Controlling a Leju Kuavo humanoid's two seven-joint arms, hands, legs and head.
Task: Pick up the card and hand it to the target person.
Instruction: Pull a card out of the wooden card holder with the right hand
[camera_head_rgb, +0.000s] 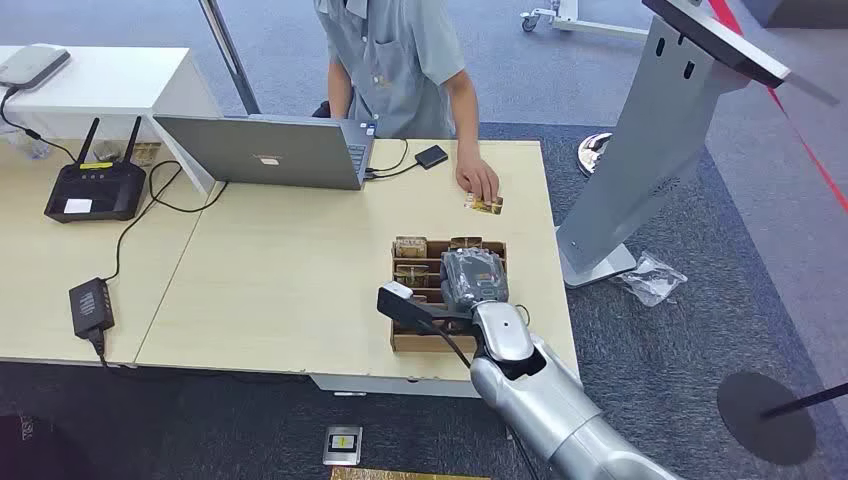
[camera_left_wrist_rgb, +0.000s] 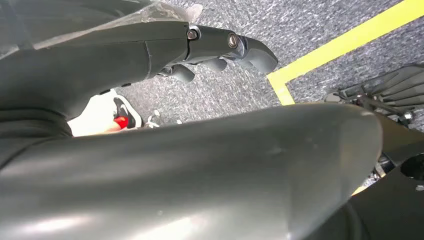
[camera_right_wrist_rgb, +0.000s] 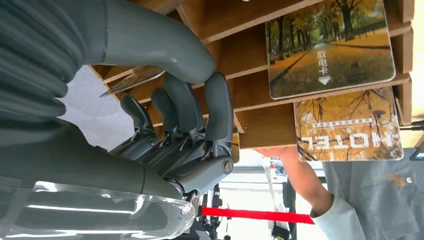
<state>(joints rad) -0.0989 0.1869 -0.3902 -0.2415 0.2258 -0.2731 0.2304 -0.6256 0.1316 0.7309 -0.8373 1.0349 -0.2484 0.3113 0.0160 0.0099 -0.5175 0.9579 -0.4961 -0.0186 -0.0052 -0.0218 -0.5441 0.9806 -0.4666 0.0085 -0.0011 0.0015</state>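
Observation:
A wooden card box (camera_head_rgb: 402, 341) sits near the table's front edge, with hotel cards (camera_right_wrist_rgb: 330, 47) standing in its slots. My right hand (camera_head_rgb: 472, 275) reaches down into the box. In the right wrist view its thumb (camera_right_wrist_rgb: 165, 42) and fingers (camera_right_wrist_rgb: 217, 107) pinch the edge of a card (camera_right_wrist_rgb: 131, 81) in a slot. The person (camera_head_rgb: 395, 60) stands behind the table, one hand (camera_head_rgb: 477, 180) resting on a separate card (camera_head_rgb: 485, 205) lying on the tabletop. My left hand (camera_left_wrist_rgb: 220, 52) hangs beside my body over the carpet, holding nothing.
A laptop (camera_head_rgb: 265, 150) stands at the back, with a small black device (camera_head_rgb: 431, 156) beside it. A router (camera_head_rgb: 95, 188) and a power brick (camera_head_rgb: 90, 305) lie on the left. A grey kiosk stand (camera_head_rgb: 650, 140) rises just right of the table.

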